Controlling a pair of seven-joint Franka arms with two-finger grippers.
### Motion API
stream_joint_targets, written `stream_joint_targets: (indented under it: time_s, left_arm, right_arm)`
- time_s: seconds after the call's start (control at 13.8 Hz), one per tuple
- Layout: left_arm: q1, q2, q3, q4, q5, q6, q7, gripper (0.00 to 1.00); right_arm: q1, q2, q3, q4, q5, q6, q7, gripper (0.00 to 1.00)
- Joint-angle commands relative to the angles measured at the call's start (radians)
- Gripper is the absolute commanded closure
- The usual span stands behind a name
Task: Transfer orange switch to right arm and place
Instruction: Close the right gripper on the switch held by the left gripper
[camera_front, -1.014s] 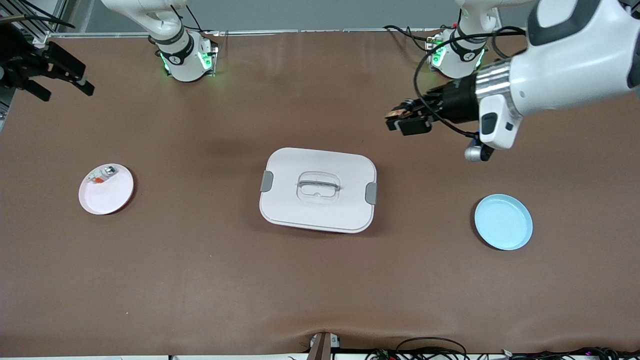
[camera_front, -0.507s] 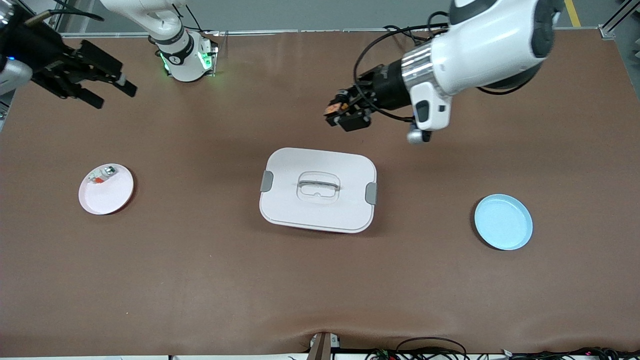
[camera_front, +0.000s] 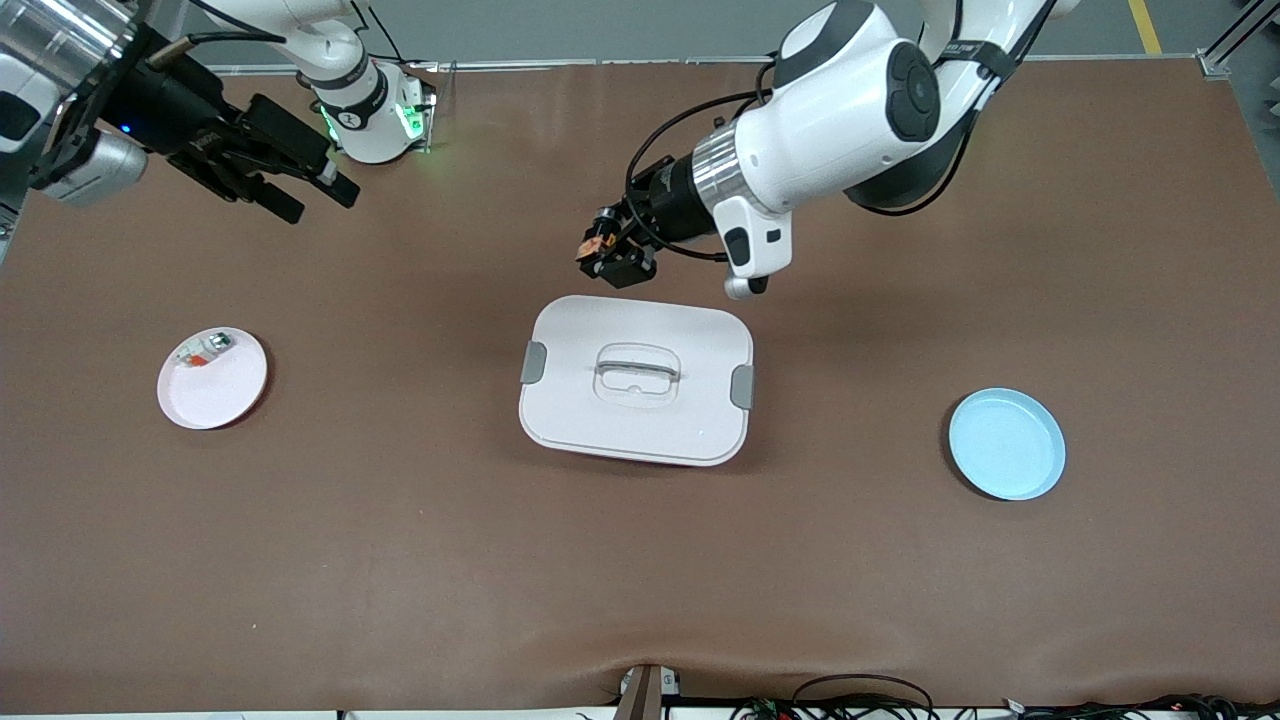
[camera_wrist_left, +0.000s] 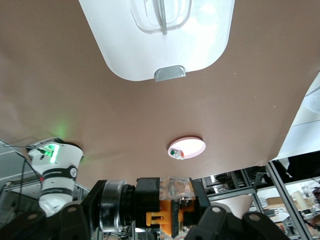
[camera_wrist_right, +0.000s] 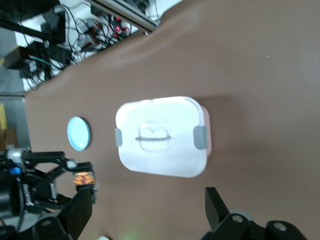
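Both arms have swung toward the middle of the brown tabletop (camera_front: 900, 560) since a second ago: the left end effector (camera_front: 603, 252), then over the tabletop near the left arm's base, now hangs just past the base-side edge of the white rectangular lidded container (camera_front: 636, 380), while the right end effector (camera_front: 312, 193), then at the tabletop's right-arm end, now hovers near the right arm's base. Pinched tight between the left end effector's fingers is the fairly wide black orange switch (camera_front: 592, 240), its orange face showing toward the right arm's end of the tabletop; the left wrist view shows its orange body (camera_wrist_left: 167, 215) clamped close under the camera. Opposite, the right end effector stands wide, its two black fingers (camera_wrist_right: 216, 205) spread with nothing between them, and its wrist view catches the left end effector with the switch farther off. At the tabletop's centre sits the container, lid on, grey clips at both short ends. Toward the right-arm end lies a round pale pink plate (camera_front: 225, 395) carrying a small whitish-silver part with an orange-red bit (camera_front: 203, 351). Toward the left-arm end lies a round light blue plate (camera_front: 1006, 444).
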Motion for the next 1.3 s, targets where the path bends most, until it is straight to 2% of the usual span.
stream_joint_targets:
  time_s: [0.0,0.43,0.58,0.87,1.23]
  left_arm:
    - [-0.03,0.017,0.001,0.013,0.054,0.059,-0.077,0.69]
    - [-0.065,0.037,0.004,0.014,0.076,0.147,-0.126,0.69]
    - [-0.074,0.043,0.004,0.013,0.094,0.161,-0.14,0.69]
    - [-0.076,0.049,0.004,0.014,0.105,0.162,-0.143,0.69]
    - [-0.076,0.047,0.004,0.013,0.106,0.162,-0.143,0.69]
  right_arm:
    - [0.105,-0.084,-0.007,-0.181,0.024,0.196,0.076,0.0]
    - [0.231,-0.075,-0.006,-0.284,0.03,0.37,0.122,0.0]
    - [0.269,-0.075,-0.006,-0.335,0.079,0.455,0.127,0.0]
    - [0.324,-0.034,-0.006,-0.312,0.064,0.47,0.061,0.0]
    - [0.328,0.039,-0.004,-0.264,0.062,0.5,0.045,0.0]
